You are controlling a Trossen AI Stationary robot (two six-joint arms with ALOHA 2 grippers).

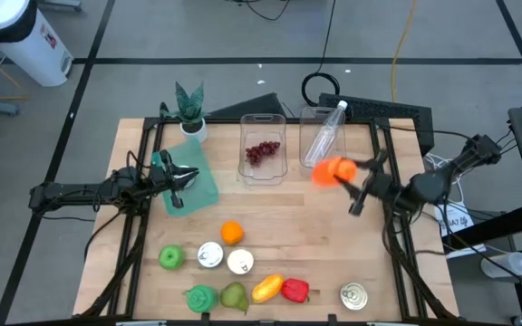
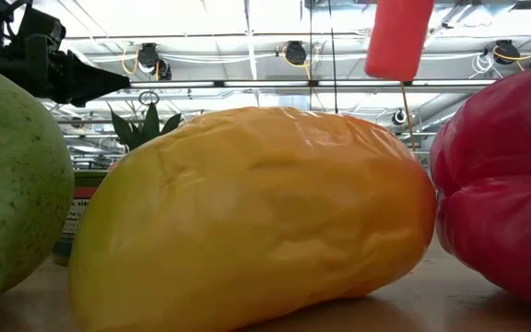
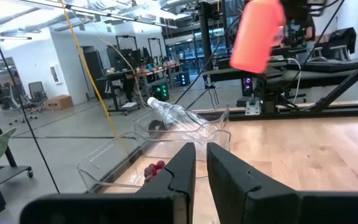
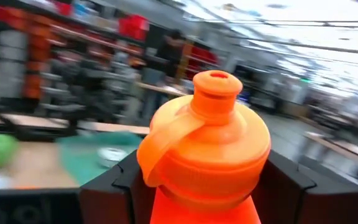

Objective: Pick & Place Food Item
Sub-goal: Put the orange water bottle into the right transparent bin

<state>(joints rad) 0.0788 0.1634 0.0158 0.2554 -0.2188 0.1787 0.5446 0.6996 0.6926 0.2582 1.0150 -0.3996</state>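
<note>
An orange bottle (image 1: 334, 171) is being held off the table by the right gripper (image 1: 359, 184), with its capped end pointing up and its body clamped between the two dark fingers (image 4: 120, 180). In the right wrist view the bottle (image 4: 207, 149) is being shown upright between those fingers, cap uppermost. From above, it is being carried over the right half of the wooden table (image 1: 143, 226), just beside a clear container (image 1: 320, 136) in which a clear plastic bottle (image 1: 326, 134) is lying at a slant. A second clear container (image 1: 263, 149), holding dark red grapes (image 1: 262, 151), is being seen next to it, toward the middle.

The left gripper (image 1: 181, 179) is being kept closed, fingers together, above a teal cloth (image 1: 198, 181) on the table's left side, well apart from the orange bottle. A small potted plant (image 1: 189, 110) is standing near the back edge behind it.

Along the front of the table a row of items is being displayed: an orange (image 1: 232, 233), a green apple (image 1: 169, 258), two cans (image 1: 210, 255), a green vegetable (image 1: 201, 296), a pear (image 1: 234, 295), a yellow mango (image 1: 267, 289), a red pepper (image 1: 294, 290), and a third can (image 1: 354, 295) apart at the right.
</note>
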